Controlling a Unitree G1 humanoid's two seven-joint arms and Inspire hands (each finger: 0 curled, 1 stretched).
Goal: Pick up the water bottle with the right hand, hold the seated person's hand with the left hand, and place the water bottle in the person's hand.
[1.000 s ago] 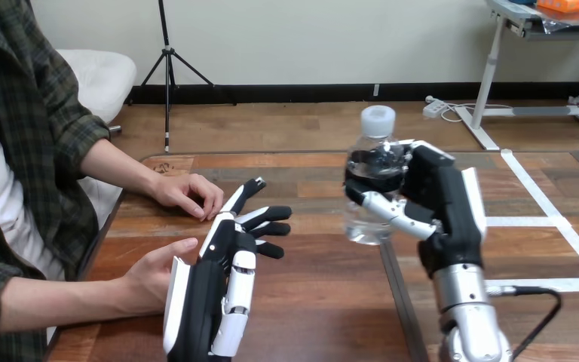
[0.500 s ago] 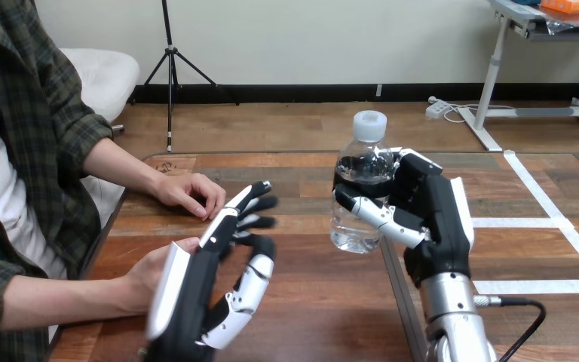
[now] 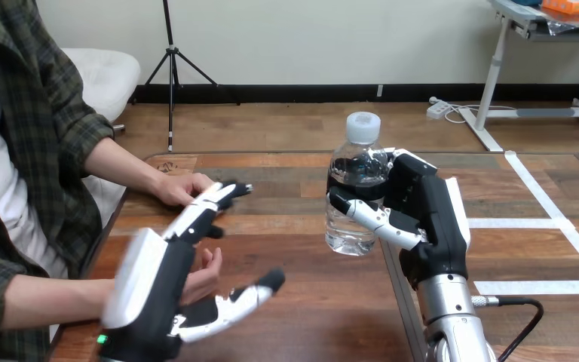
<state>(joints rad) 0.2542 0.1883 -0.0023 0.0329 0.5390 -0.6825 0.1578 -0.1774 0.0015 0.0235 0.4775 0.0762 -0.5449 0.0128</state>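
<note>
Leftward since before, left hand (image 3: 154, 285) leans over the person's near hand (image 3: 202, 273), fingers spread straight. Right hand (image 3: 430, 219) curls its fingers round the upright bottle (image 3: 349, 207)

table (image 3: 317, 309): wooden, brown planks | white tape (image 3: 528, 223): flat strips on the table's right part, two crosswise strips meeting one long slanted strip

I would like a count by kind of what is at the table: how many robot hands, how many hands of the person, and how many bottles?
Robot hands: 2 (left robot hand, right robot hand)
Hands of the person: 2 (farther person's hand, nearer person's hand)
Bottles: 1 (water bottle)
Total: 5
</note>
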